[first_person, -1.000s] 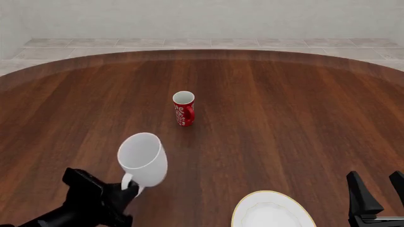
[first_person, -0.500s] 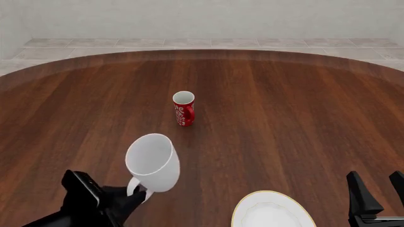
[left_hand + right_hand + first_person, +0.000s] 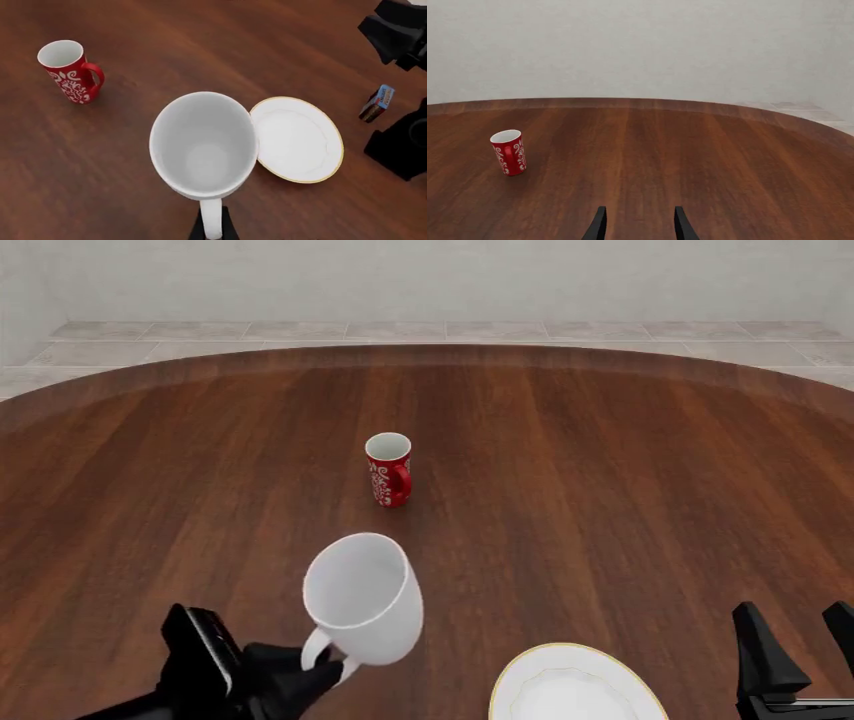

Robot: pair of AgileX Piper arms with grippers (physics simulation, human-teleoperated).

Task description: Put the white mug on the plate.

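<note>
The white mug (image 3: 363, 598) hangs above the table, held by its loop handle in my left gripper (image 3: 320, 665), which is shut on it at the front left. In the left wrist view the white mug (image 3: 203, 145) opens toward the camera, its handle between the fingers of the left gripper (image 3: 212, 227). The plate (image 3: 577, 687), white with a thin golden rim, lies at the front edge to the right of the mug, and the plate (image 3: 297, 139) shows beside the mug's rim. My right gripper (image 3: 801, 645) stands open at the far right, empty; the right gripper (image 3: 636, 223) also shows apart.
A small red mug (image 3: 388, 470) with white patterning stands upright mid-table, also seen as the red mug (image 3: 69, 70) and red mug (image 3: 509, 152). A small blue and brown box (image 3: 377, 103) lies near the right arm's base.
My left gripper has carried the white mug rightward and toward the near edge, closer to the plate. The right arm, red mug and plate have not moved.
</note>
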